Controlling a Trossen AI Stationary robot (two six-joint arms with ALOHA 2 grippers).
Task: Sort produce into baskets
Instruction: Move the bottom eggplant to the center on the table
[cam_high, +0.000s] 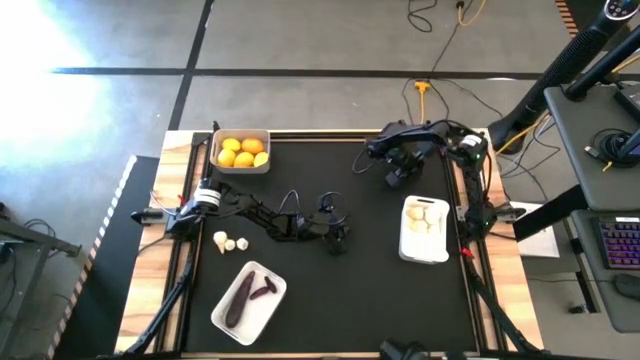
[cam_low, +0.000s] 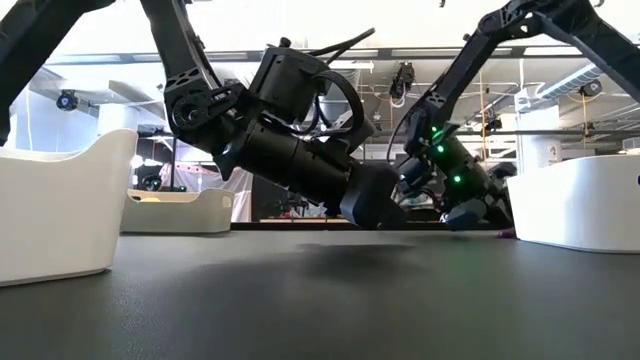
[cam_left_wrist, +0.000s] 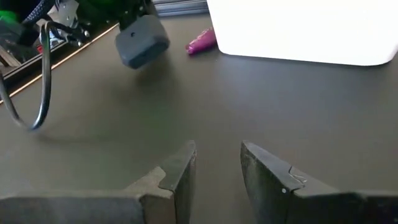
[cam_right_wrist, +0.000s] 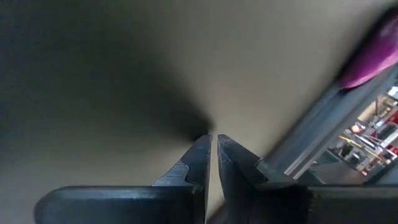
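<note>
Two dark grippers empty: left gripper (cam_high: 338, 240) fingers parted, right gripper (cam_high: 393, 180) pinched together. Small purple eggplant (cam_left_wrist: 203, 42) lies ahead of left, beside white garlic tray (cam_high: 424, 230). Risk: converging arms collide.

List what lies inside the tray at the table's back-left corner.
The tray holds yellow-orange citrus fruits, about four showing. Any fruit underneath them is covered.

We saw a grey concrete floor (cam_high: 300, 40) with dark lines around the table (cam_high: 330, 300). A yellow cable (cam_high: 425, 95) lay on it. At one side stood a desk (cam_high: 600, 140) with a keyboard (cam_high: 622, 240). Bright light fell at one corner.
</note>
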